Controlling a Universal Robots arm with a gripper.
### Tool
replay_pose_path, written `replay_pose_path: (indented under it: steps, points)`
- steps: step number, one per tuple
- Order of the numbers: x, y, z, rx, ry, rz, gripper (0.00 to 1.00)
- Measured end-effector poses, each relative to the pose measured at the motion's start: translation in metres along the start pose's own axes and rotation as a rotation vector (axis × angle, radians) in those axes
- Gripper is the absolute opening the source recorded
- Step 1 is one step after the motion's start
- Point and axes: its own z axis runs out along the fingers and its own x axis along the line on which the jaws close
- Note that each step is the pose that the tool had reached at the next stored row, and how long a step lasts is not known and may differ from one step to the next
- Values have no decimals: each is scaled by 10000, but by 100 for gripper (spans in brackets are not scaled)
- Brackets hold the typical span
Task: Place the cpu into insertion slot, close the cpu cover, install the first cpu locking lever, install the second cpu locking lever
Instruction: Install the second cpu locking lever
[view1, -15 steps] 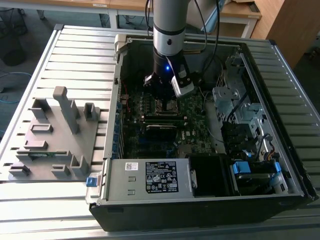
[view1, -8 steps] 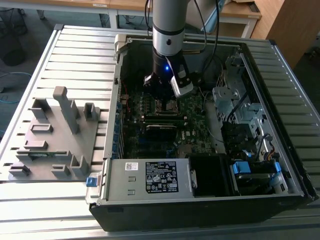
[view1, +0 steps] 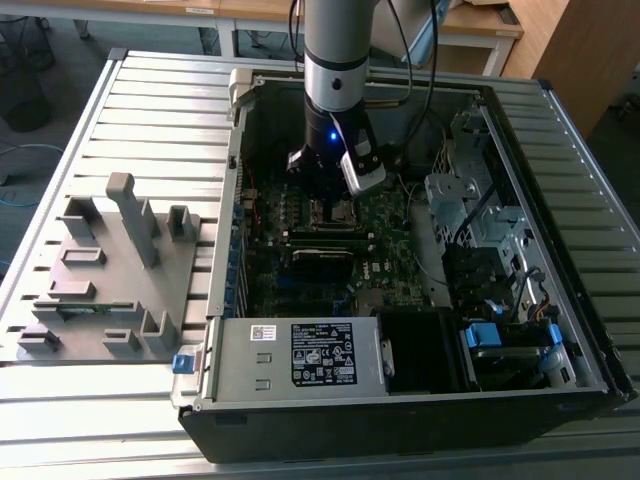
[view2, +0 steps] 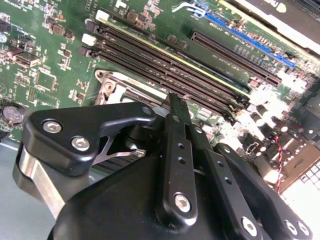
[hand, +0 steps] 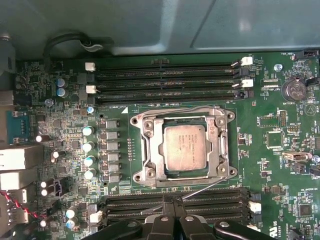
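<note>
the black two-finger gripper (view2: 172, 102), pinched narrow and empty, should press squarely on the thin silver wire lever (hand: 200, 188) beside the grey square cpu (hand: 184, 149) under its silver frame cover (hand: 150, 150).

Pincer (hand: 172, 220) tips in view over long black slots; grip unclear.

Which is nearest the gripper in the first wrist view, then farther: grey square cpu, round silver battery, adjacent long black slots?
1. Long black slots, right at the gripper.
2. Grey square cpu, mid-board.
3. Round silver battery, board's far corner.
</note>
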Motion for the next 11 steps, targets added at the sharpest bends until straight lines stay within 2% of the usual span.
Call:
replay_pose_path:
  steps: [11]
  points:
    - [11, 0, 21, 20, -2, -29, 10]
